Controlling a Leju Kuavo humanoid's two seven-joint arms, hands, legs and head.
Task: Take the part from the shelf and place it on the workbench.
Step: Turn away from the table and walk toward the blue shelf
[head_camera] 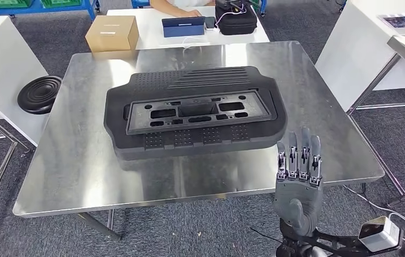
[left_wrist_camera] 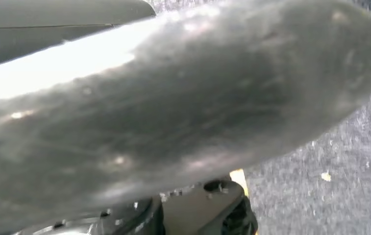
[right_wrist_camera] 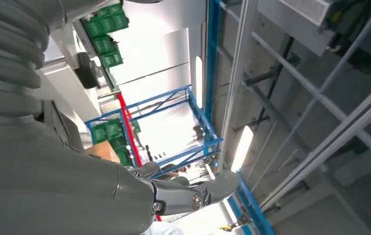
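Head view: bright, even, sharp | steel surface (head_camera: 82, 160) shows white glare at its far edge, soft shadow under the black part (head_camera: 195, 112) | left wrist view: heavily blurred, streaked highlights | right wrist view: ceiling lights overexposed, foreground soft.

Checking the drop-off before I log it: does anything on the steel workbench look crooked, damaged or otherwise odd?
Nothing stands out. The black part lies flat on the workbench, fully on the top and roughly square with its edges, with no visible damage. The right robot hand is raised at the near edge, holding nothing.
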